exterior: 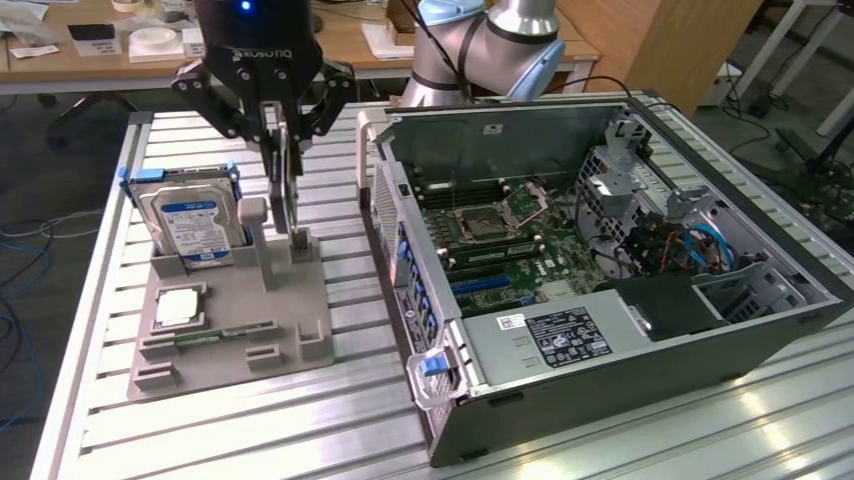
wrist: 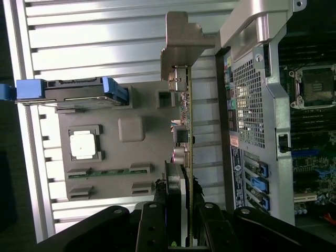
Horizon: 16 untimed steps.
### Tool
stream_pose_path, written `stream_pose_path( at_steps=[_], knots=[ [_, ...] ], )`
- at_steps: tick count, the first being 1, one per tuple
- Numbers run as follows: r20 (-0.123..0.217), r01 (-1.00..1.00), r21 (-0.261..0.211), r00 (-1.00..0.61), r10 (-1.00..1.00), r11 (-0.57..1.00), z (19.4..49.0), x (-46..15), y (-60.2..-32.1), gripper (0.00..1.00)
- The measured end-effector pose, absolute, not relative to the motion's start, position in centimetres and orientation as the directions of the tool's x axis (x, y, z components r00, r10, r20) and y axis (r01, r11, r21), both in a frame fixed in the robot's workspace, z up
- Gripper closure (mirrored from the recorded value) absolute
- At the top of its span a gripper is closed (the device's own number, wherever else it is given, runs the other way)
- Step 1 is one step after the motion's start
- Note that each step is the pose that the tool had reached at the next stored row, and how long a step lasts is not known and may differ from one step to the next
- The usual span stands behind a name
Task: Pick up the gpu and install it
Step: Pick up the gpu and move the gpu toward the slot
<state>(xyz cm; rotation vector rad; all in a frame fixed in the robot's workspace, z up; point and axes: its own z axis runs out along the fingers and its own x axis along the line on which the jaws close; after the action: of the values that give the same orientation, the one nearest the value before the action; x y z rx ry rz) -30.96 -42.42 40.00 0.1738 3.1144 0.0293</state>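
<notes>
The gpu [exterior: 284, 195] is a thin dark green card that stands on edge over the grey holder [exterior: 227, 300] at the exterior view's left. Its silvery bracket [wrist: 181, 44] points away from the wrist camera. My gripper [exterior: 280, 140] comes down from above and is shut on the card's upper edge, with one black finger [wrist: 157, 223] on each side of the board [wrist: 187, 126]. The card's lower edge is level with the holder's slotted posts [exterior: 302, 245]. Whether it still rests in them I cannot tell.
On the holder, a silver hard drive [exterior: 194, 220] with a blue-white label stands upright, with a processor chip [exterior: 180, 307] and a narrow memory stick [exterior: 214, 335] lying nearby. The open computer case [exterior: 601, 250] lies at the exterior view's right, motherboard [exterior: 514, 235] exposed. Its rear panel [wrist: 252, 105] is close beside the card.
</notes>
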Motion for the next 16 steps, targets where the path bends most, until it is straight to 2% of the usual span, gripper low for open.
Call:
stream_pose_path(
  at_steps=[16],
  knots=[
    [-0.021,0.11,0.02,-0.994,0.11,0.994,42.1,-31.0,-42.4,0.72]
  ],
)
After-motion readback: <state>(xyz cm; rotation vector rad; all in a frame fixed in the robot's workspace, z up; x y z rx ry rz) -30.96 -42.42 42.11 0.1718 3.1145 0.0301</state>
